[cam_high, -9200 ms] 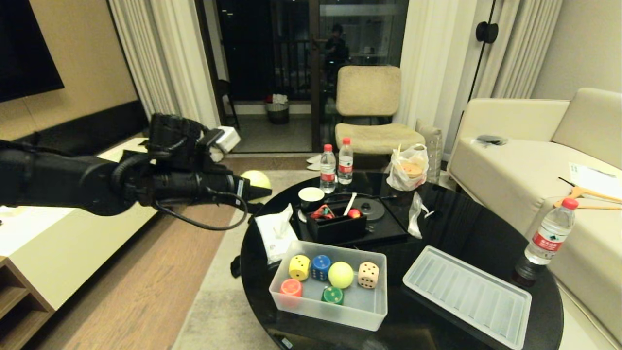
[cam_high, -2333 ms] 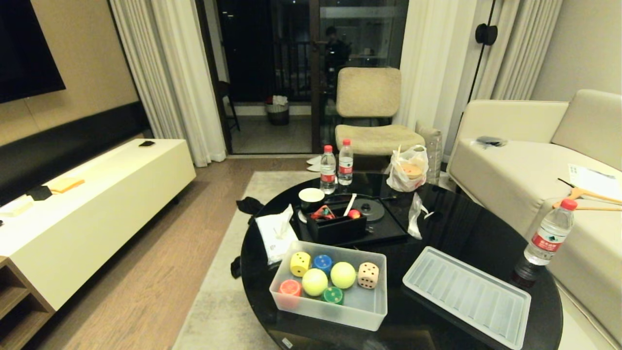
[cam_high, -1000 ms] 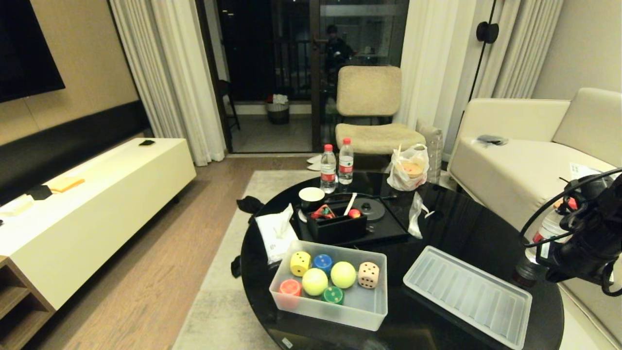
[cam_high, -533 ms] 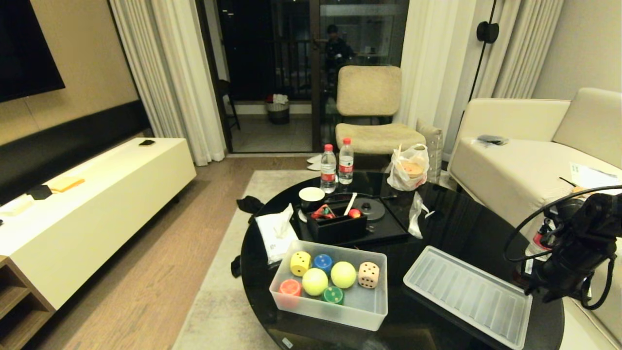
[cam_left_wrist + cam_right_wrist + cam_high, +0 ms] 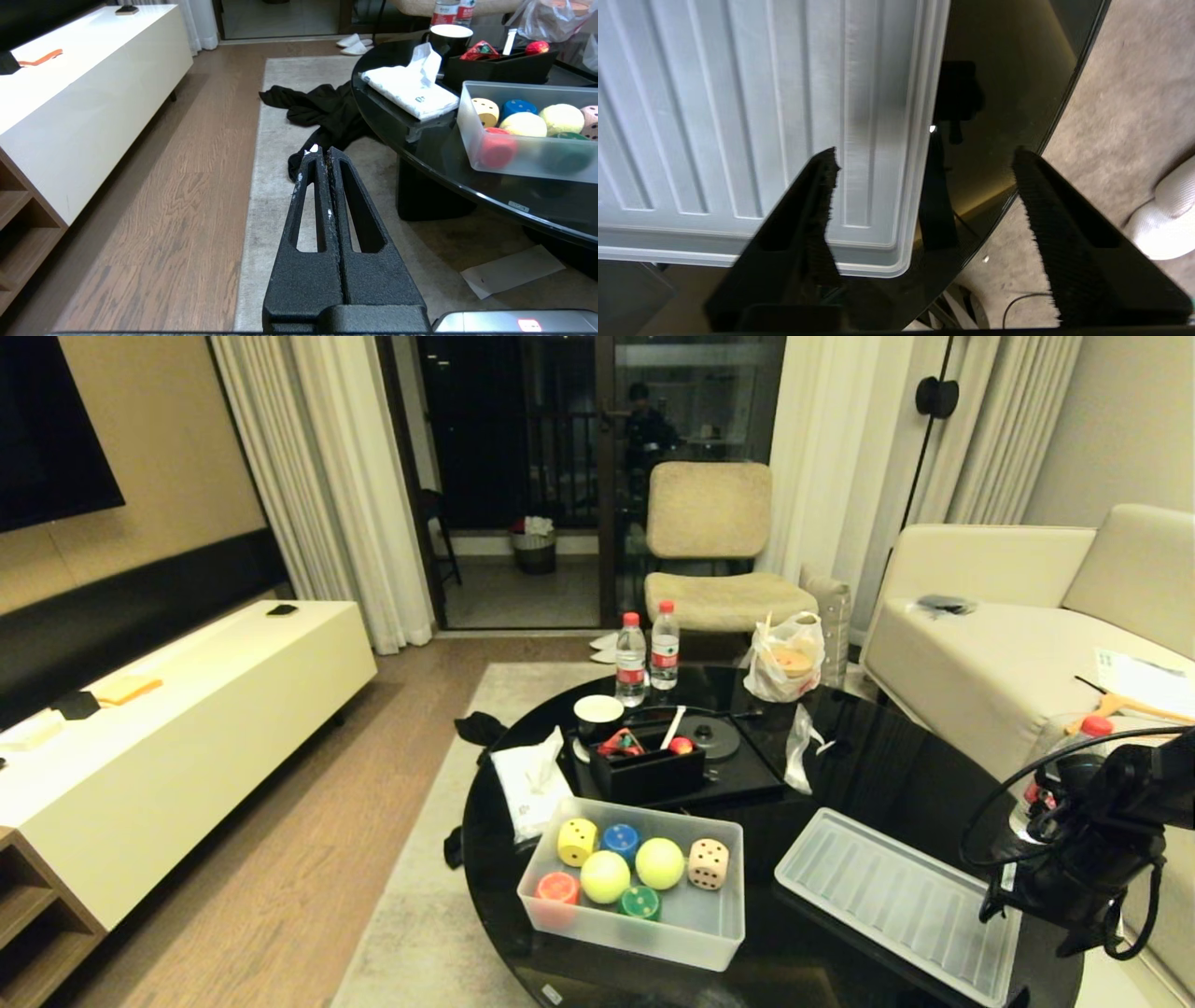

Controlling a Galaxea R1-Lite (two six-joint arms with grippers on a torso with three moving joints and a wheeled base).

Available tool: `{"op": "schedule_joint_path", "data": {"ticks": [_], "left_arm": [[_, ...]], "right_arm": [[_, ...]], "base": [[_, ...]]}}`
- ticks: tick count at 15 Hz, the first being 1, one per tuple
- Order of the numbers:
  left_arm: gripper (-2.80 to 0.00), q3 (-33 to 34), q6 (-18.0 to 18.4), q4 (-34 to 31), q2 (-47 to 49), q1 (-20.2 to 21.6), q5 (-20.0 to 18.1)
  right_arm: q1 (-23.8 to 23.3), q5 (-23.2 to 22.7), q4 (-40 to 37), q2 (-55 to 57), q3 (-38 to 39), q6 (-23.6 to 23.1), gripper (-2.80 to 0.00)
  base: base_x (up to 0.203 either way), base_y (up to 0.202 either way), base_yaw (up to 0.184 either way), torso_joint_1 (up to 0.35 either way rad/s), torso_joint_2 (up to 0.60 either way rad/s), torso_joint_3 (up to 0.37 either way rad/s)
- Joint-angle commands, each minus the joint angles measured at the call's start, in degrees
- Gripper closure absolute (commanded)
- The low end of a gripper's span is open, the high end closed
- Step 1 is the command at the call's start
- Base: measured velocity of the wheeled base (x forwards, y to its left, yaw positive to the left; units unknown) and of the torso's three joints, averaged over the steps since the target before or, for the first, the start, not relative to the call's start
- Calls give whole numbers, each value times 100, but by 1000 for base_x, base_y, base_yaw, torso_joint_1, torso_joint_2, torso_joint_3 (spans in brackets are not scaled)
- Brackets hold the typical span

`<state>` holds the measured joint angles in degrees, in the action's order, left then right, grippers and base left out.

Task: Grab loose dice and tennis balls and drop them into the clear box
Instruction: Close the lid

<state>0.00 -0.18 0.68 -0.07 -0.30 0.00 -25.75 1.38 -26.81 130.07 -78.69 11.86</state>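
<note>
Below, the right hand point(image 5: 924, 158), rough black fingers spread and empty, hangs over the ribbed translucent lid point(image 5: 752, 116) at the glossy black bench point(image 5: 868, 775) edge. Left hand point(image 5: 323, 156) closed. Rounded dice point(image 5: 708, 863) and fuzzy tennis balls point(image 5: 659, 863) fill the clear box point(image 5: 691, 933).

A round black bench point(image 5: 887, 775) stands on a pale rug point(image 5: 420, 933). On it sits a black tray point(image 5: 644, 775) with small things inside (too small to name). Beside the tray lies a white tissue pack point(image 5: 530, 789), and behind it stand a black cup point(image 5: 597, 711) and two water bottles point(image 5: 646, 658). A plastic bag point(image 5: 786, 658) sits near them. A dark cloth point(image 5: 322, 107) lies on the rug. A beige chair point(image 5: 714, 546) stands by the glass door, and a sofa point(image 5: 1008, 644) is at the side.
</note>
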Motion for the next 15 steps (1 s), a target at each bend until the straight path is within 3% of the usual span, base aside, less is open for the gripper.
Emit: {"op": "schedule_joint_path", "data": {"ticks": [1, 15], "left_arm": [[0, 10, 1, 2, 7, 3, 0], [0, 12, 1, 2, 7, -5, 0]], "right_arm": [[-69, -58, -15, 91, 29, 0, -280], [-70, 19, 291, 414, -24, -26, -280]], "base": [[0, 0, 0, 0, 0, 0], [0, 0, 0, 0, 0, 0]]}}
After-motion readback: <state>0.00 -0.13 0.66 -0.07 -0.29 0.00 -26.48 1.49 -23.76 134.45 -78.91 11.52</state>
